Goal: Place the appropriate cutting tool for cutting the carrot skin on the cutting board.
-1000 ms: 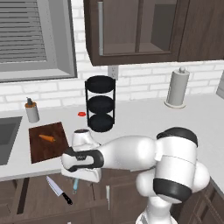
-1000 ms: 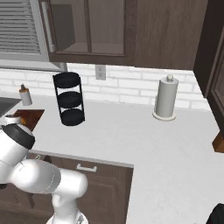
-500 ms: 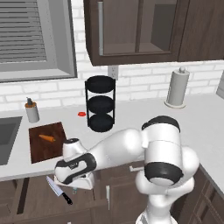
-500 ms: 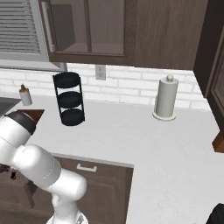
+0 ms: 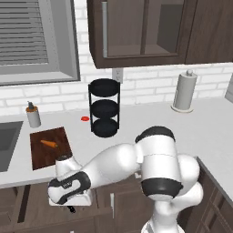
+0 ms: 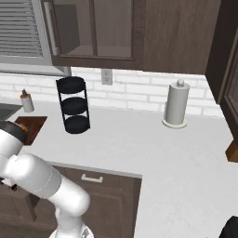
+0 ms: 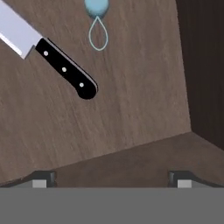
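lying unlabelled: peeler (image 7: 97, 19) beside knife (image 7: 48, 51).

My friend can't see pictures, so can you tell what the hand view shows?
A black-handled kitchen knife lies slantwise on a brown wooden surface, its steel blade running off the upper left. Beside it at the top edge lies the peeler, light blue with a thin wire loop. The gripper is open below, holding nothing.

Kitchen: brick backsplash (image 5: 150, 86), wood cabinets (image 6: 139, 32)
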